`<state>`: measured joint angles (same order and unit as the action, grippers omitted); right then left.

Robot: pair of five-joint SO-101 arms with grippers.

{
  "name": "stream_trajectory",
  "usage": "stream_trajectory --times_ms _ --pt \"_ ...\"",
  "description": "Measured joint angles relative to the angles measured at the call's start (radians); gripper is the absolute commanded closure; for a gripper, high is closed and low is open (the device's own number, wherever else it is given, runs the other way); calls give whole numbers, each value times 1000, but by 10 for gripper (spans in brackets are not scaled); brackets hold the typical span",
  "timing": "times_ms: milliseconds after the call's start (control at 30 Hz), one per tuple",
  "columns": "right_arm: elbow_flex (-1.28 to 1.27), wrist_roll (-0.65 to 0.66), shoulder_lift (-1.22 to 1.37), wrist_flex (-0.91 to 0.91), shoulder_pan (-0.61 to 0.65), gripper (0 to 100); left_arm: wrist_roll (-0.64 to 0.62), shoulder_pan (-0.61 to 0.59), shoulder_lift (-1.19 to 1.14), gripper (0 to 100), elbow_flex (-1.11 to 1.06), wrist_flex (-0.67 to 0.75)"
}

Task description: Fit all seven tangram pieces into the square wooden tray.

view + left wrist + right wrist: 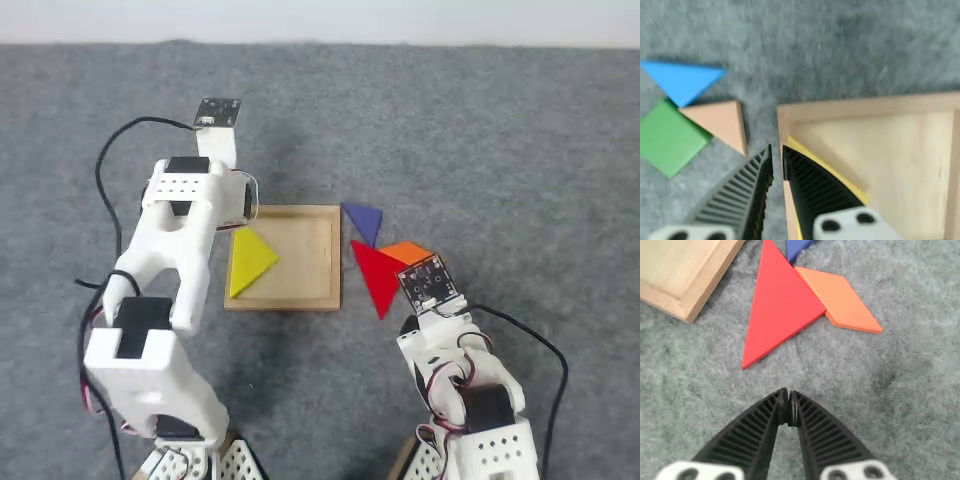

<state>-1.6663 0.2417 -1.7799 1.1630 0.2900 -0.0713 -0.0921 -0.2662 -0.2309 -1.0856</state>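
1. The square wooden tray (300, 255) lies mid-bench on the grey felt-like bench (500, 150), between the two arms.
2. A yellow triangular piece (248, 260) sits inside the tray against its wall on the left arm's side; the rest of the tray floor is bare wood.
3. The left gripper (776, 152) hangs over that wall near a tray corner. Its fingers are almost together with a slim gap, one over the yellow piece and one outside the tray. They appear to hold nothing, though whether they touch the wall is hard to tell.
4. Just outside that corner lie a light blue triangle (682, 80), a green square (667, 137) and a pale tan triangle (720, 122), close together on the felt.
5. On the tray's other side, a large red triangle (378, 272) lies just beside the tray, a dark blue triangle (363, 220) at its tip and an orange parallelogram (405, 252) along its edge.
6. The right gripper (789, 396) hangs over bare felt near the red triangle, fingers closed tip to tip and empty.
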Motion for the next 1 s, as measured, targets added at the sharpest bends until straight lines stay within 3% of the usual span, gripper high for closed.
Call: stream_trajectory --times_ms 133,433,733,833,1000 --pt "0 0 0 0 0 986 -5 -21 6 966 6 -23" --pt "0 0 0 0 0 986 3 64 5 966 -60 26" --pt "0 0 0 0 0 986 8 32 80 984 -51 -5" --pt "0 0 0 0 0 986 3 35 218 983 -124 -2" --pt "0 0 0 0 0 986 51 196 419 984 -413 120"
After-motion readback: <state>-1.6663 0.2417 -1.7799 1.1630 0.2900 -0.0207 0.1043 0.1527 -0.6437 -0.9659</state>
